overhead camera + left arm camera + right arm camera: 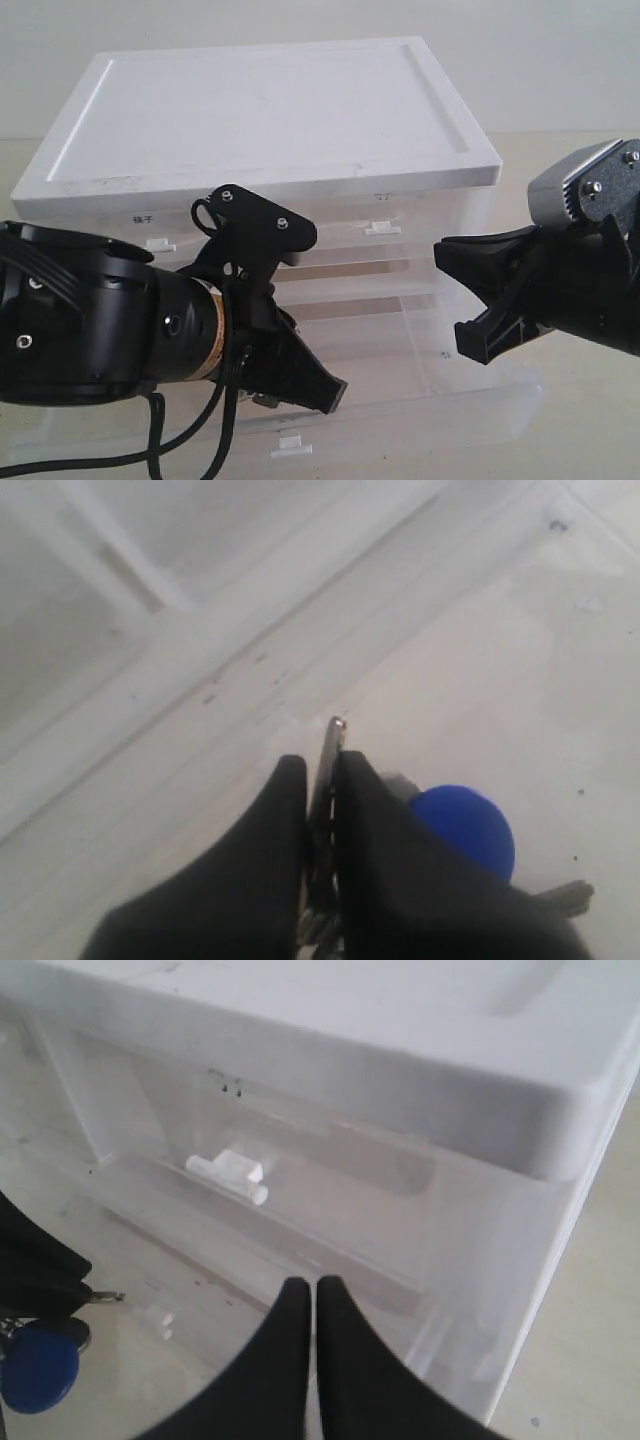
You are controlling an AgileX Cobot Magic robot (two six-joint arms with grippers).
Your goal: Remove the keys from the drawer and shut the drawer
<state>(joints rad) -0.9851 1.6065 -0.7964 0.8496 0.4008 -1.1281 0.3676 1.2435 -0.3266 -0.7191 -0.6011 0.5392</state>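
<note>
A pale tabletop (pixel 560 160) carries a white-topped translucent plastic cabinet (pixel 270 100), its clear drawer (pixel 450 400) pulled out. Inside, the left gripper (pixel 322 770) pinches the silvery metal keys (pixel 333 738) with their round blue fob (pixel 465 830), seemingly near the floor. The right gripper (pixel 305 1295) hovers closed and empty.

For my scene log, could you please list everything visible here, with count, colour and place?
drawer unit: one, white top, translucent body, on the table.
open drawer: one, translucent, pulled out at the bottom.
handle tabs: three, white, on drawer fronts.
keys: one bunch, silvery with blue fob, in the open drawer.
table: one, beige, under the unit.
left gripper: one, black, shut on the keys.
right gripper: one, black, shut, empty, in front of the unit.
</note>
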